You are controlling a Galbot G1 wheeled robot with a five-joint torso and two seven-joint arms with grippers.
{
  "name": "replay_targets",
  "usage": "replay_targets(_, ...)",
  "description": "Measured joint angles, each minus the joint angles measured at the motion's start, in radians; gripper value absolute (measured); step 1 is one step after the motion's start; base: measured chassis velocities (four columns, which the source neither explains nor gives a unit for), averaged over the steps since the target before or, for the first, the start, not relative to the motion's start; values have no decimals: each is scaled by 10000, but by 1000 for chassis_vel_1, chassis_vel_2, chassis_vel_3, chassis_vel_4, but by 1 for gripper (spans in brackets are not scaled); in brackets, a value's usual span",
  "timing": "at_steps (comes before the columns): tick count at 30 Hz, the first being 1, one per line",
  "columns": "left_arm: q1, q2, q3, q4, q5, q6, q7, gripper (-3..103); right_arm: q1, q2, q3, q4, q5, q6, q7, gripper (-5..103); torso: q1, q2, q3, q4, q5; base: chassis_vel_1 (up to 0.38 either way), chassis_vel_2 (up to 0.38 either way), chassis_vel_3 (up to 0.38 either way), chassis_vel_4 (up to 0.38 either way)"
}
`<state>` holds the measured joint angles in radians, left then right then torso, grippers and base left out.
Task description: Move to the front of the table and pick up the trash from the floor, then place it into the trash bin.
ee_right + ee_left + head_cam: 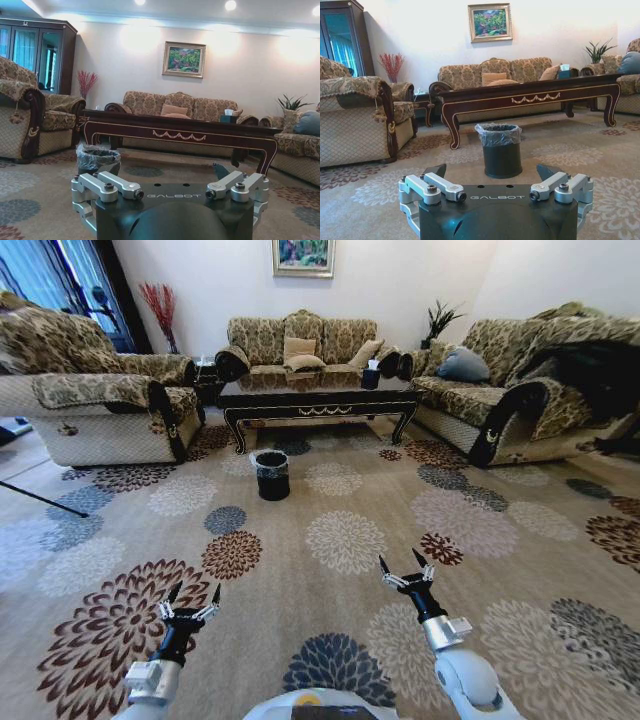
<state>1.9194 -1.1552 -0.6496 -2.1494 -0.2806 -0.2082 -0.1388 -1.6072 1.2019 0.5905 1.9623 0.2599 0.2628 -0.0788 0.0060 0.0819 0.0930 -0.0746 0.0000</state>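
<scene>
Glossy dark wood table, thin plastic-lined trash bin, matt patterned carpet

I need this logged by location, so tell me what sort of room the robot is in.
Most likely a home living room: patterned sofas surround a dark coffee table on a floral carpet, with a framed painting on the wall.

trash bin on carpet before table; sofa behind table | armchairs either side
</scene>
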Motion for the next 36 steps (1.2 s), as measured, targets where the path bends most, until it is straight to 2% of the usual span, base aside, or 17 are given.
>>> replay_targets(36,0,0,0,0,0,0,0,100,0,0,0,0,0,0,0,100,328,1429,1101,0,0,0,0,0,0)
